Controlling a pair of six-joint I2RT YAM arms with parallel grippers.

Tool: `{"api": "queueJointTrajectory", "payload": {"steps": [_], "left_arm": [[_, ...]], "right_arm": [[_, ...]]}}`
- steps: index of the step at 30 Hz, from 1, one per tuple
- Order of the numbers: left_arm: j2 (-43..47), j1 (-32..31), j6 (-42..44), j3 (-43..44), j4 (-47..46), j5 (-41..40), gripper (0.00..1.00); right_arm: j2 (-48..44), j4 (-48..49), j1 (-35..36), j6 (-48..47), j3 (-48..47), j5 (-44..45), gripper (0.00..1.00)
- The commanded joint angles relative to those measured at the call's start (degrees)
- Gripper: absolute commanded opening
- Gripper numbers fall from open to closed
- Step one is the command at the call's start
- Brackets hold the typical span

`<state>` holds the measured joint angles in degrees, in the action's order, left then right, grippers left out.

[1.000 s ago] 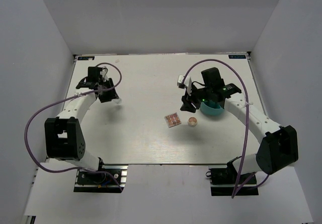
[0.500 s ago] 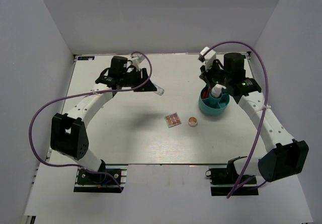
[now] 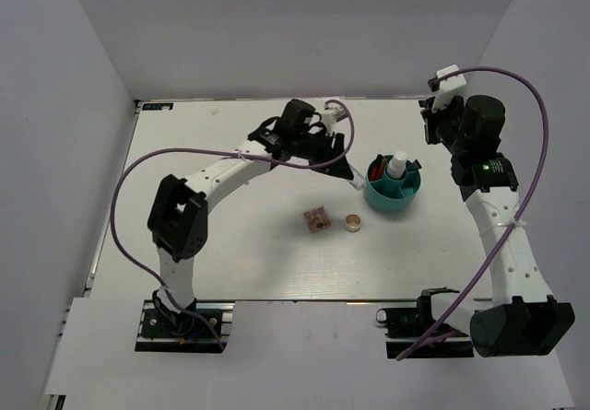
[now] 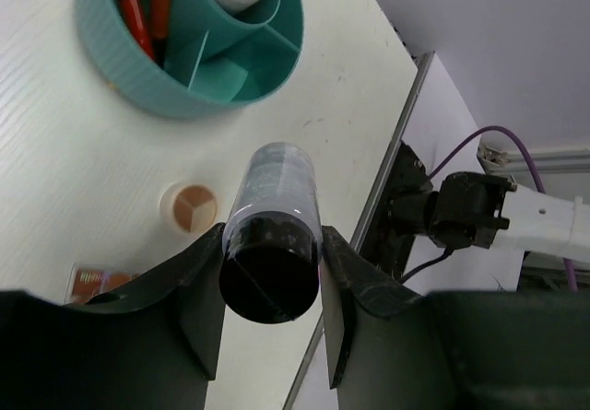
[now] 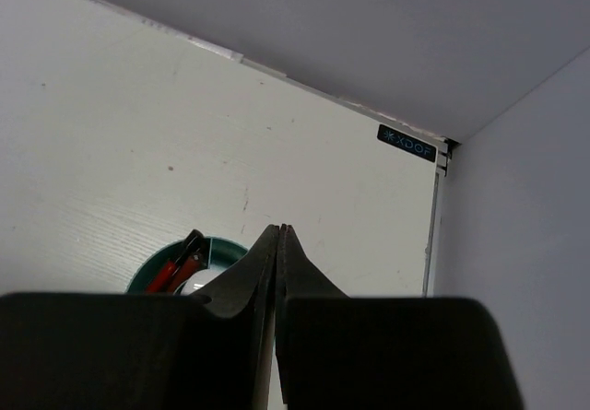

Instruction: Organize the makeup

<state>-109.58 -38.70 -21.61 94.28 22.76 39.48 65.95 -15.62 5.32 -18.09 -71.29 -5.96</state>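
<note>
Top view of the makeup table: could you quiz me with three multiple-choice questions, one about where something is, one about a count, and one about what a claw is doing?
1. Where is the white bottle?
A. in the teal cup
B. on the floor
C. on top of an arm

2. How many makeup pieces lie on the table outside the cup?
A. none
B. two
C. five

3. The left gripper is:
A. open and empty
B. shut on a dark tube
C. shut on a sponge

Answers: A, the bottle stands in the cup; B, only the palette and the compact lie there; B, its fingers press both sides of the tube.
</note>
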Motion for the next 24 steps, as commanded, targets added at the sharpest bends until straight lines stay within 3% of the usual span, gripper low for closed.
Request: {"api": "queueJointTrajectory", "payload": {"steps": [1, 11, 24], "left_arm": [[-2.64, -2.34, 0.60, 8.61, 0.70, -0.37, 0.12], [-10.91, -5.95, -0.45, 17.51, 0.70, -5.46, 0.12], [-14.34, -7.71, -1.95, 17.87, -5.01, -9.34, 0.12]], "right_arm": [[-1.26, 2.87, -1.45, 2.18, 1.23, 0.07, 0.02], [-2.41, 2.52, -4.36, 3.14, 2.73, -2.65, 0.03], [-2.85, 3.40, -6.64, 3.85, 4.14, -4.59, 0.03]]}}
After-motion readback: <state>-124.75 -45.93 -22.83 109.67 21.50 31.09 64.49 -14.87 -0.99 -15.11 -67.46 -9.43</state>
